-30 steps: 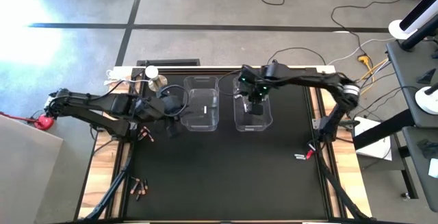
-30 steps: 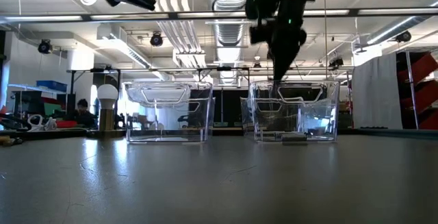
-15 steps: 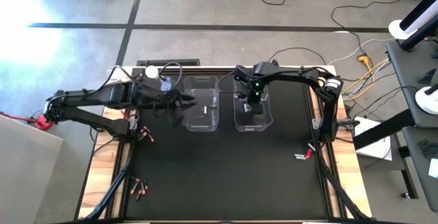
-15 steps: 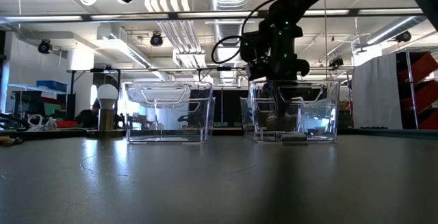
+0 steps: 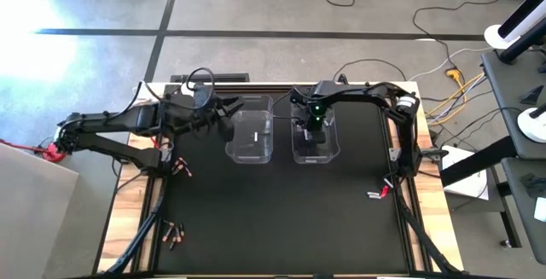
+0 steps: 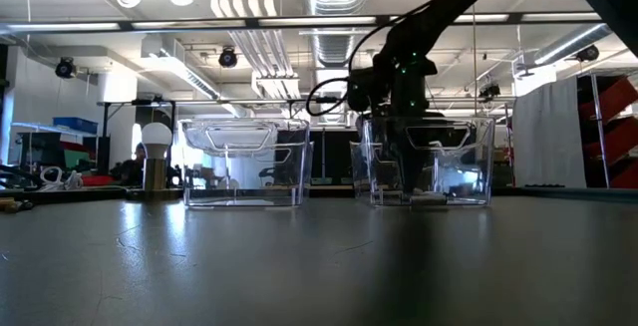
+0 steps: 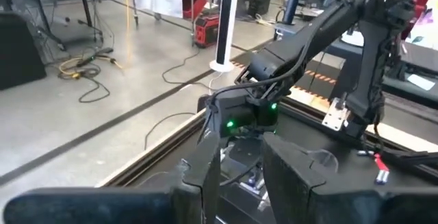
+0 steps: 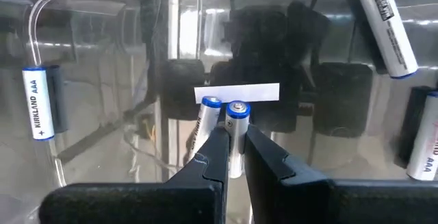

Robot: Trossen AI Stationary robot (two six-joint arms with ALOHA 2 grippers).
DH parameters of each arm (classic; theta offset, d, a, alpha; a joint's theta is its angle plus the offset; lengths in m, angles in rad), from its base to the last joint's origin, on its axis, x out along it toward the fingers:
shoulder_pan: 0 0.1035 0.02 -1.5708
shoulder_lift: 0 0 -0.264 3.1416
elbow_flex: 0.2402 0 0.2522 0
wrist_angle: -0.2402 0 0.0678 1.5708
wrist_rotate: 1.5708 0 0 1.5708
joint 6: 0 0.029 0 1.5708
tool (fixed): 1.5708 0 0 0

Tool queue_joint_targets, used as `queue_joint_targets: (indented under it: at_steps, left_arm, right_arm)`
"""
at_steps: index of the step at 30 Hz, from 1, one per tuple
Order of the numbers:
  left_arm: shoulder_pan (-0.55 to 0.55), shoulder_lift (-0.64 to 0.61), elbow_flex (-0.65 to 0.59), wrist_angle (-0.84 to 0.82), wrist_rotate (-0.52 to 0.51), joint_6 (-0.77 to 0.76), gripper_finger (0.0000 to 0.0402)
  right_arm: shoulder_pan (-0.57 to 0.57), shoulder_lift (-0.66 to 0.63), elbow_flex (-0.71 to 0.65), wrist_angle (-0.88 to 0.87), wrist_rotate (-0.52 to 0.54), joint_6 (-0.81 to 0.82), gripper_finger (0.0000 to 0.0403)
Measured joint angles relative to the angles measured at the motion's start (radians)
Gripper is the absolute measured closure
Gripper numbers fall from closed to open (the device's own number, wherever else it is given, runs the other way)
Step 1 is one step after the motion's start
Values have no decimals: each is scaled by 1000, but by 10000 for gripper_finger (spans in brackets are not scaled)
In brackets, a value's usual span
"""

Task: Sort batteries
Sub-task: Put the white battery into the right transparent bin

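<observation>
The loose batteries nearest the front of the tabletop (image 5: 256,219), a copper-coloured cluster (image 5: 174,233) at the front left, lay untouched, as did a second copper pair (image 5: 180,168) further back on the left and a small group (image 5: 378,194) beside a red bit at the right edge. Beyond these stood the two clear bins. Over the preceding second the right gripper (image 5: 310,134) had come down from above the right bin (image 5: 312,148) and stood inside it; its wrist view showed the jaws clamped on a white, blue-capped battery (image 8: 235,136), held upright close to the bin floor, with its reflection beside it and other white AAA cells (image 8: 36,103) already lying around it. In the same interval the left gripper (image 5: 223,111) had stayed raised and shifted slightly to the back left corner of the left bin (image 5: 250,134), which held one pale battery (image 5: 254,136). The left wrist view showed its jaws set slightly apart with nothing visible between them, so whether that arm carried a cell could not be confirmed. In my judgement the right arm was at the point of depositing a white cell with its like, release not yet made, and the sort remained well short of completion given the copper cells outstanding on the tabletop.
</observation>
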Motion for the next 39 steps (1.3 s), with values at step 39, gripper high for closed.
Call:
queue_joint_targets:
  at_steps: [39]
  left_arm:
    - [-20, -221, -20, -27, 107, 253, 315]
  right_arm:
    - [285, -464, 63, -197, 402, 674, 260]
